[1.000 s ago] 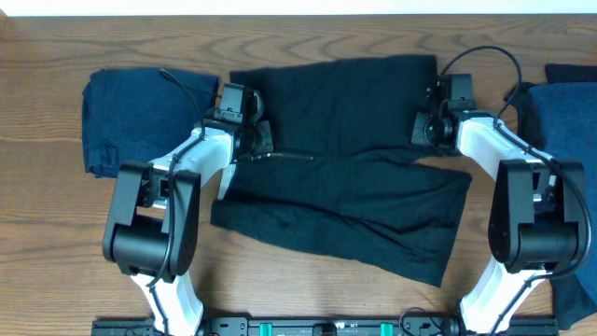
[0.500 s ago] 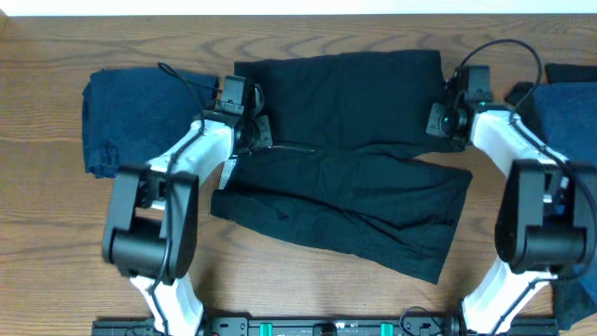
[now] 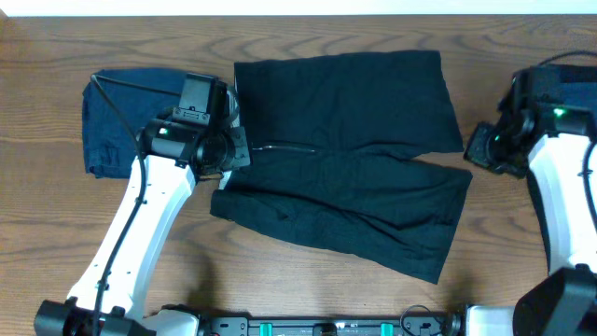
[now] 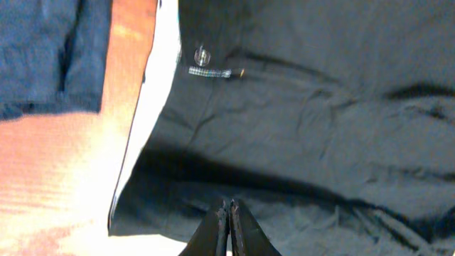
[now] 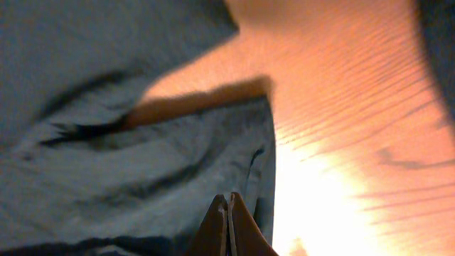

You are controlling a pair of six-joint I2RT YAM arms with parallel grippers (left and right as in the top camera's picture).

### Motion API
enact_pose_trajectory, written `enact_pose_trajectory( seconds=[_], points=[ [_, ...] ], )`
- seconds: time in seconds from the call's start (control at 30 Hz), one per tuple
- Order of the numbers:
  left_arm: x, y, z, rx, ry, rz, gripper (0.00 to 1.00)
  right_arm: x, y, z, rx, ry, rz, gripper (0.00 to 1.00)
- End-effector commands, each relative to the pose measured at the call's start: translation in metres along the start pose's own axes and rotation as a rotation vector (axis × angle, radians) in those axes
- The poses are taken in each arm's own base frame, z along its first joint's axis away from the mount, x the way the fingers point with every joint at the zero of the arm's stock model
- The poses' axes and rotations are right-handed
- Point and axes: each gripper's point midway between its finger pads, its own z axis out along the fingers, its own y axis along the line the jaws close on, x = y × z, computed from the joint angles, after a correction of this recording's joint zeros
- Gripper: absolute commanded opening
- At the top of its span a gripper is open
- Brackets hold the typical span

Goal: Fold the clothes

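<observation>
The left jaws are shut tight. Their two thin fingertips press together with nothing between them. They hang over the black clothes, near its left edge. Just past the tips the cloth is wrinkled and has a dark shadow on it. Further up on the black clothes there is a small round button and a little zip pull. A pale strip runs down the left edge of the black clothes.

The right jaws are shut tight too, tip against tip, and they hold nothing. They hang by the right edge of the black clothes, where the cloth ends and the brown bench shows.

From above, the black clothes lie flat in the middle of the bench. The top part lies next to the bottom part. The left arm reaches to its left edge. The right arm stands just off its right edge. A folded blue pile sits just to the left of the black clothes. Another blue pile sits well off to its right, partly behind the right arm.
</observation>
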Motion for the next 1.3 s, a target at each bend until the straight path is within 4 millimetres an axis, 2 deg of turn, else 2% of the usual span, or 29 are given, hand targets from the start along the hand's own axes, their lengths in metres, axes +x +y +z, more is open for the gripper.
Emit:
enact_pose_trajectory(
  seconds=[0.0,0.23,0.57,0.73,0.9,1.0,1.07,1.1,1.13,1.2,1.23,1.27],
  points=[
    [0.011,0.009,0.012,-0.033,0.052,-0.006,0.06,0.026,-0.007,0.035,0.010,0.093,0.030,0.01],
    [0.020,0.015,0.023,-0.052,0.098,-0.012,0.06,0.038,-0.012,0.092,0.002,0.105,0.032,0.01],
    [0.020,0.015,0.023,-0.053,0.099,-0.012,0.06,0.020,-0.011,0.155,0.002,0.081,0.031,0.01],
    [0.017,0.014,0.024,-0.049,0.088,-0.010,0.06,-0.003,-0.014,0.178,0.023,-0.007,0.027,0.01],
    [0.012,0.020,0.024,-0.088,0.061,-0.007,0.06,-0.036,-0.003,0.178,-0.020,-0.135,0.022,0.01],
    [0.010,0.027,0.023,-0.118,0.053,-0.012,0.07,-0.055,0.005,0.164,-0.042,-0.187,0.018,0.01],
    [0.011,0.028,0.023,-0.119,0.057,-0.014,0.07,-0.069,0.011,0.146,-0.052,-0.213,0.004,0.01],
    [0.012,0.028,0.023,-0.120,0.060,-0.015,0.06,-0.077,0.015,0.134,-0.059,-0.230,-0.010,0.08],
    [0.013,0.028,0.023,-0.121,0.063,-0.015,0.07,-0.086,0.019,0.119,-0.066,-0.248,-0.024,0.21],
    [0.016,0.025,0.023,-0.101,0.078,-0.016,0.15,-0.098,0.024,0.088,-0.071,-0.276,-0.050,0.69],
    [0.018,0.023,0.023,-0.092,0.089,-0.018,0.21,-0.101,0.026,0.073,-0.072,-0.283,-0.056,0.78],
    [0.022,0.022,0.022,-0.082,0.105,-0.020,0.27,-0.102,0.027,0.055,-0.073,-0.285,-0.057,0.82]
  ],
)
